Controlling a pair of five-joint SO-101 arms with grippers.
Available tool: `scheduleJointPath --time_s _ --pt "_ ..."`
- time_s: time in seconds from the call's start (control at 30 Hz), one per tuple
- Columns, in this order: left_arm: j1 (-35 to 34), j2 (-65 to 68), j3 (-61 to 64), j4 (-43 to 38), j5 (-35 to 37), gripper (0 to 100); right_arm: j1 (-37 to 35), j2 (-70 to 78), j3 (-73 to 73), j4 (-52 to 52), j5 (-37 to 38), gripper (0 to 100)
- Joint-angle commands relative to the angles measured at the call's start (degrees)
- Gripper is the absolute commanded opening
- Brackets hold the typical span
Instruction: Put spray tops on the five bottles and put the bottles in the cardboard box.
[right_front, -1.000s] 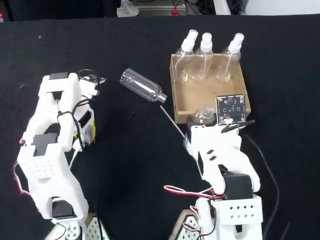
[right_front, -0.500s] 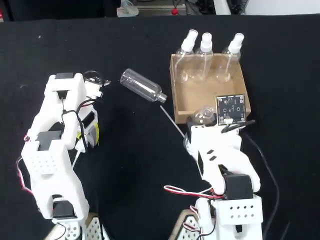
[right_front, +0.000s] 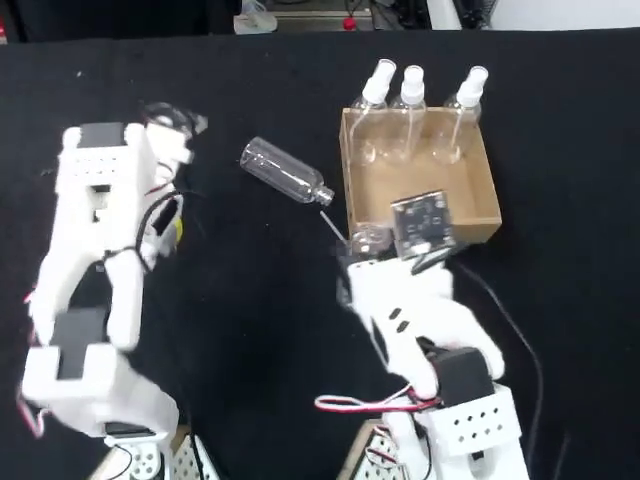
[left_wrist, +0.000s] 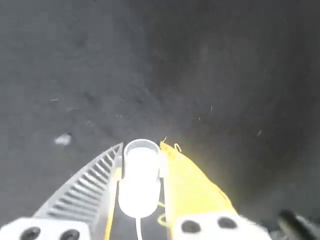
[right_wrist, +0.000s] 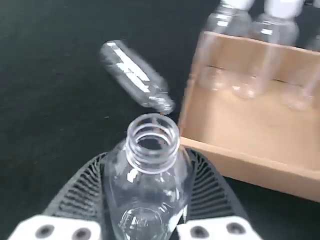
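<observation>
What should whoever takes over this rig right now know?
Left gripper: shut on a white plastic spray top.
Right gripper: shut on an uncapped clear plastic bottle, mouth up, beside the brown cardboard box.
Done: three capped clear bottles stand in the box.
To do: cap and box the held bottle, then the second uncapped clear bottle lying on the black table.

the left arm stretched long and forward from its base, with the left gripper at its far end. its two fingers, one pale and ribbed, the other yellow, were pressed against the sides of a white spray top. the right arm reached a shorter way forward, leaning toward the left arm's side. the right gripper had its dark ribbed fingers clamped around an upright, uncapped bottle.
</observation>
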Motion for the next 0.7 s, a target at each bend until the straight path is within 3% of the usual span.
scheduleJointPath --time_s 0.0,0.23,0.37,0.67 --pt "3.6 -12.4 -1.6 -2.5 9.6 3 -3.7 -1.3 -0.2 -0.6 -0.1 1.1" --pt "17.4 -30.9 -1.6 -12.3 21.0 3 -8.8 -1.4 2.5 -4.0 0.1 1.1" --pt "24.9 -40.0 -1.1 -16.9 22.6 3 -13.0 -5.0 5.3 -6.0 0.2 1.1" --pt "34.7 -49.8 -1.1 -25.0 22.6 3 -13.1 -30.1 16.1 -5.8 0.2 1.1"
